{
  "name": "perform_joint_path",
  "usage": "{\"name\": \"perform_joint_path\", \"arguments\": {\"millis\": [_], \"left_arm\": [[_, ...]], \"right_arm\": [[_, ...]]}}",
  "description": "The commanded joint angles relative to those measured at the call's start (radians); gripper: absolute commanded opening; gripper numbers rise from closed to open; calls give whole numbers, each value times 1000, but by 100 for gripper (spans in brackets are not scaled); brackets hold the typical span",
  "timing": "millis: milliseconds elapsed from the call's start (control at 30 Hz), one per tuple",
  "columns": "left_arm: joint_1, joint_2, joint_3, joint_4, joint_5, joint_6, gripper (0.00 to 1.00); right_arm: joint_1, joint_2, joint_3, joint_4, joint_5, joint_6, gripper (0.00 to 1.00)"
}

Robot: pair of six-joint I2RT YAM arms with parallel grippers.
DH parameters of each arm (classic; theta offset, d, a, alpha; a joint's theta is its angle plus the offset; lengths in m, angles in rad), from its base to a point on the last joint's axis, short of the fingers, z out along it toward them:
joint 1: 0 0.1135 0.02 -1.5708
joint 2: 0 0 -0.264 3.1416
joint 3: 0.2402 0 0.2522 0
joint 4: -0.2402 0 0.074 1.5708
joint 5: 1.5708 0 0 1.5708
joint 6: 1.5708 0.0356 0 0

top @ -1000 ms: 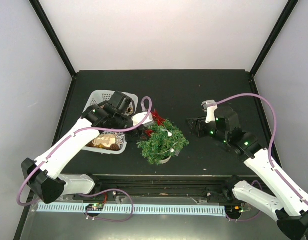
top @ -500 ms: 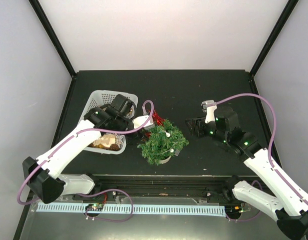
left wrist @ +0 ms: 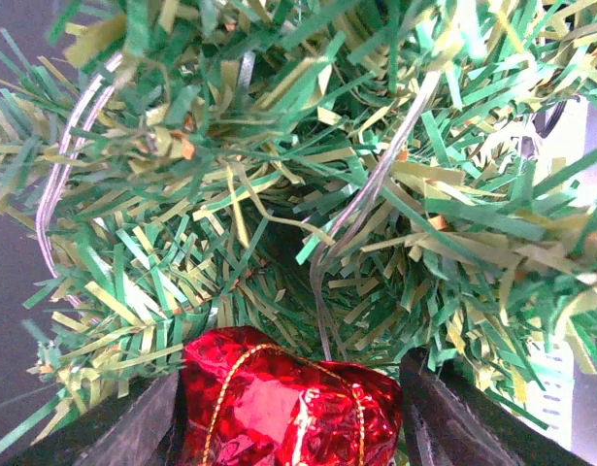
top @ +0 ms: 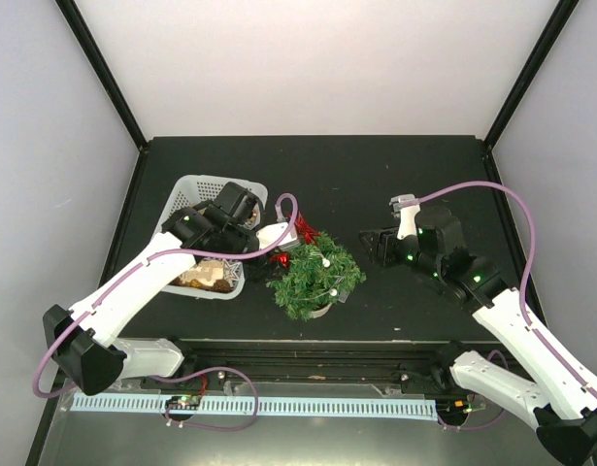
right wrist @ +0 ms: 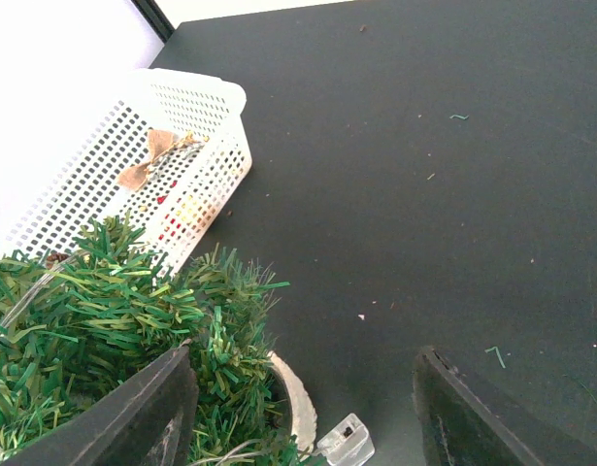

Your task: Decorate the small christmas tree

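Hanging is in hand: a red ornament [left wrist: 279, 413] is clamped in the left pincer [left wrist: 290, 379] against the small christmas tree [top: 315, 277], set by the counter's [top: 395, 184] front edge; the right pincer [right wrist: 303, 364] is spread empty. Release onto a branch is needed next

- Bushy artificial small christmas tree [top: 315, 277]: dark green, and I see yellowish needles mixed in.
- Crinkled foil ornament [left wrist: 288, 403]: shiny red (gold cord).
- Perforated plastic basket [right wrist: 114, 165]: white.
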Motion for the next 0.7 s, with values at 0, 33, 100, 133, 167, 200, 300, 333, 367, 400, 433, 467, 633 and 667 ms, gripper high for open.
{"name": "perform_joint_path", "arguments": {"millis": [0,33,100,133,167,200,300,333,367,400,433,467,633,667], "left_arm": [[-10,2,47,-12,-6,8,58],[-9,2,48,-13,-7,8,58],[-9,1,52,-15,-12,9,60],[-10,-2,52,-15,-16,9,60],[-9,-5,54,-15,-18,8,61],[-10,-7,52,-15,-21,8,61],[-10,-16,53,-19,-33,10,61],[-10,-18,51,-19,-38,12,61],[-10,-21,50,-20,-43,12,61],[-9,-24,49,-20,-47,12,61],[-9,-27,48,-19,-51,11,60],[-10,-29,48,-20,-56,9,59],[-9,-39,57,-24,-56,7,51],[-10,-43,59,-28,-57,9,50]], "right_arm": [[-3,-12,0,21,-7,-6,62],[-3,-12,0,20,-6,-7,62],[-4,-12,-3,20,-5,-7,62],[-4,-13,-4,21,-5,-7,62],[-4,-13,-4,22,-5,-8,62],[-4,-12,-6,22,-7,-7,62],[-3,-11,-9,24,-8,-7,62],[-3,-11,-9,23,-7,-8,62],[-3,-12,-9,23,-7,-9,62],[-3,-12,-10,23,-6,-9,62],[-3,-13,-11,24,-6,-8,62],[-3,-14,-10,24,-7,-10,62],[-4,-15,-9,21,-4,-12,62],[-5,-15,-7,19,-4,-13,62]]}}
